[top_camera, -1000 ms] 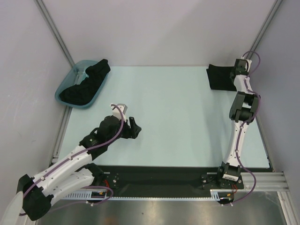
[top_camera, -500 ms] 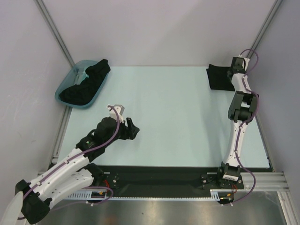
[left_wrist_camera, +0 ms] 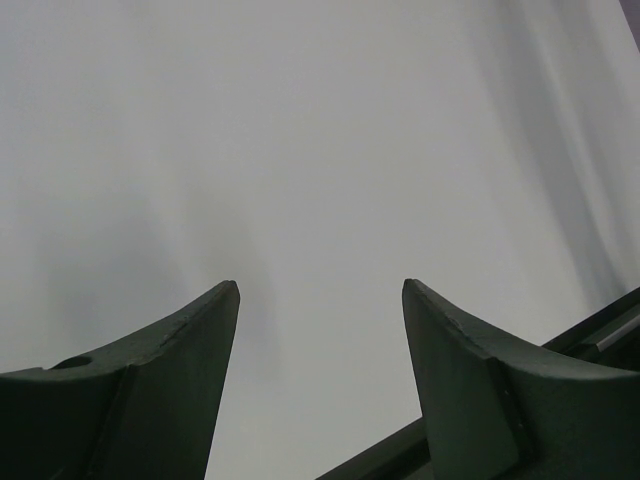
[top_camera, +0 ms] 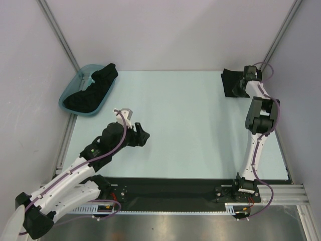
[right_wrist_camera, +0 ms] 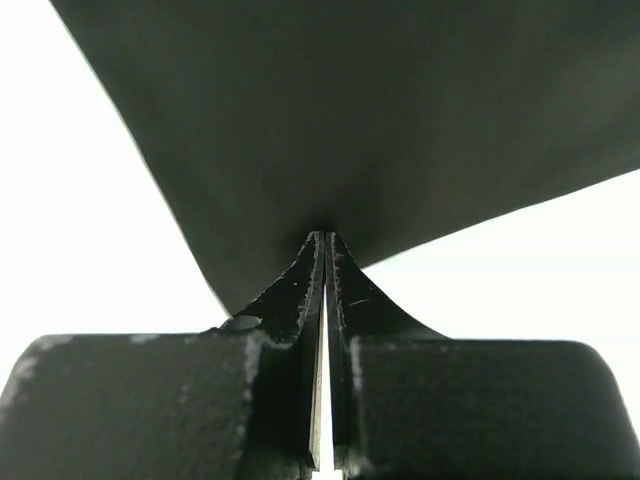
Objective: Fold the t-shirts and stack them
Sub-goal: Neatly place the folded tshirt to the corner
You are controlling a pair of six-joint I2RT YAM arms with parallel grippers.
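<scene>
Your L gripper [top_camera: 142, 136] hangs over the pale table [top_camera: 195, 120], near-left side, jaws spread wide w/ nothing btwn them. L wrist view: both fingers [left_wrist_camera: 185, 345] apart, bare surface beyond. Your R gripper [top_camera: 239, 87] is out at the far-right corner, arm stretched fwd, jaws closed, tips at the black t-shirt [top_camera: 229, 82] that sits there. In the R wrist view the cloth fans out from the tips & fills the top. The bunched t-shirts [top_camera: 91, 93] sit in the teal tub [top_camera: 66, 96] at far left, one end draped over its far rim.
</scene>
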